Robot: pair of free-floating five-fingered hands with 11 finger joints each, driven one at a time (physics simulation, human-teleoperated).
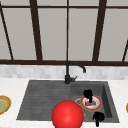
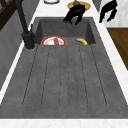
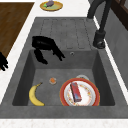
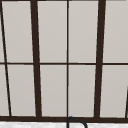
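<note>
My left hand (image 1: 88,94) hovers over the sink basin, fingers hanging loose and holding nothing; it also shows in the left side view (image 2: 73,13) and the right side view (image 3: 46,47). Below it lies a red-rimmed plate (image 1: 99,104) (image 3: 63,93) (image 2: 45,40) with a red rectangular block (image 3: 75,91) on it. My right hand (image 1: 98,117) (image 2: 108,10) (image 3: 2,62) hangs over the front counter edge, fingers relaxed, empty. A banana (image 3: 35,95) (image 2: 81,41) rests on the basin floor, near the front wall.
A big red ball (image 1: 67,115) shows near the camera in the front view only. A black faucet (image 1: 67,75) rises behind the basin. The ribbed drainboard (image 2: 62,75) lies left of it. A yellow plate (image 1: 3,105) (image 3: 51,5) sits on the left counter.
</note>
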